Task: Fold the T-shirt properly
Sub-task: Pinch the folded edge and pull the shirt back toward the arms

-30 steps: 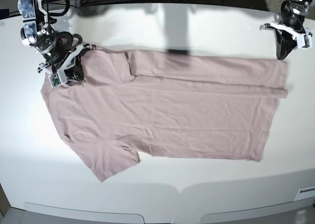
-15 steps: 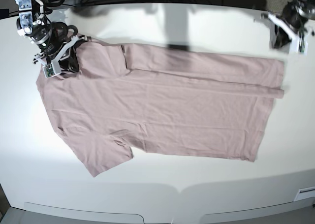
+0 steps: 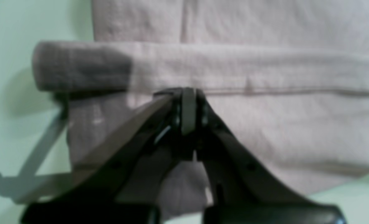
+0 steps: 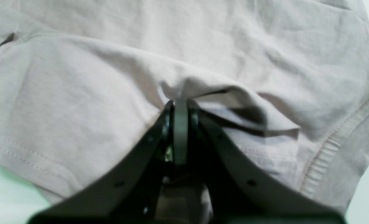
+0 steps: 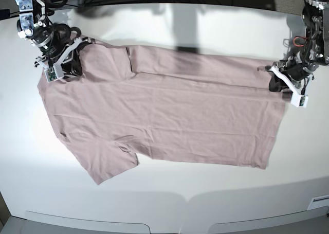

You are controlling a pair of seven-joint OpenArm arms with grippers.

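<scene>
We clamp the T-shirt (image 5: pixel 164 115) at the shoulder end only: left gripper (image 5: pixel 277 84) closed and empty over the hem end, right gripper (image 5: pixel 69 69) closed on the shoulder.

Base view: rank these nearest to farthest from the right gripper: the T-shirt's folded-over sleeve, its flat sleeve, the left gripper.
From the right gripper:
1. Folded-over sleeve of the dusty pink cotton T-shirt, right beside it.
2. Flat short sleeve, toward the front.
3. Left gripper, at the hem end.

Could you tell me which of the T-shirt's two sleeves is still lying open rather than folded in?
The front sleeve, spread flat on the table; the other one is folded in.
</scene>
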